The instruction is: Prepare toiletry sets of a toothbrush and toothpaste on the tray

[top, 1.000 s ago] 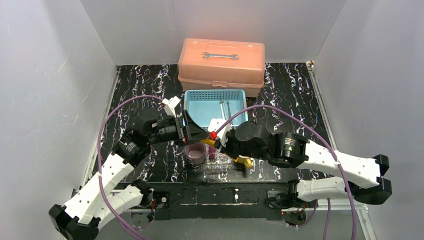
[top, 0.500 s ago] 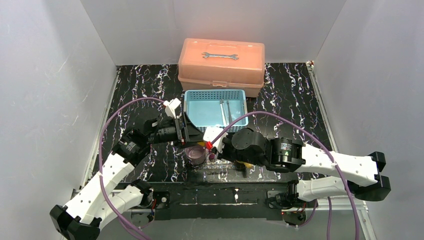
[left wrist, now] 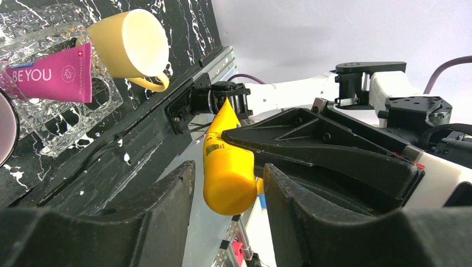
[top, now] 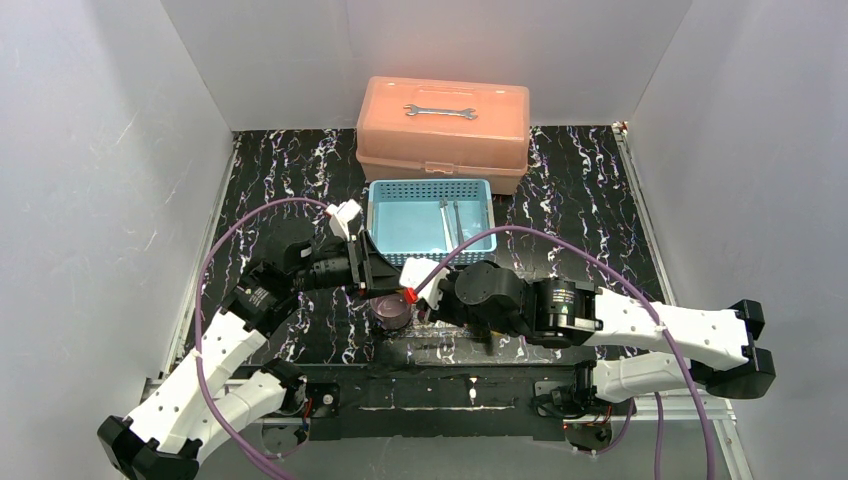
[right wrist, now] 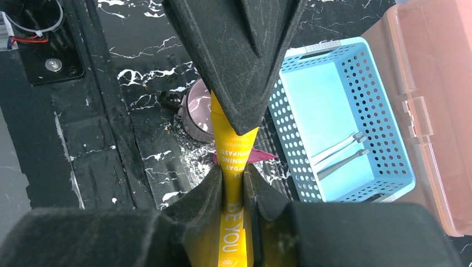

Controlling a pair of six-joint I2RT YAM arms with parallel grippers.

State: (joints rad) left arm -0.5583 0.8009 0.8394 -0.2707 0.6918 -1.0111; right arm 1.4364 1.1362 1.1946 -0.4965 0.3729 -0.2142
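Both arms reach well above the dark marbled table (top: 580,200) and meet a little to the 6 o'clock side of its middle. The left arm (top: 225,345) has its elbow jutting out at 8 o'clock and its forearm running in toward 1 o'clock. The right arm (top: 680,325) has its elbow out at 4 o'clock, and its long white forearm points toward 9 o'clock.

The right gripper (right wrist: 234,172) is clamped on the yellow toothpaste tube (right wrist: 228,153), fingers pressed flat to both sides, and holds it off the table. The left gripper (left wrist: 227,167) faces it from 9 o'clock. Its jaws stand apart on either side of the tube's fat end with a slim gap at each side, so it brackets the tube without gripping it.

At 6 o'clock of the meeting grippers sits the purple mug (top: 392,312), at the edge of the clear tray (left wrist: 61,133). On the tray lies the magenta toothpaste tube (left wrist: 50,75), with the yellow mug (left wrist: 131,44) just beside it.

At 12 o'clock of the grippers is the light-blue basket (top: 400,215), with two thin pale toothbrushes (top: 450,218) lying in its 3 o'clock half. Beyond it, the salmon toolbox (top: 443,145) carries a wrench (top: 440,111) on its lid
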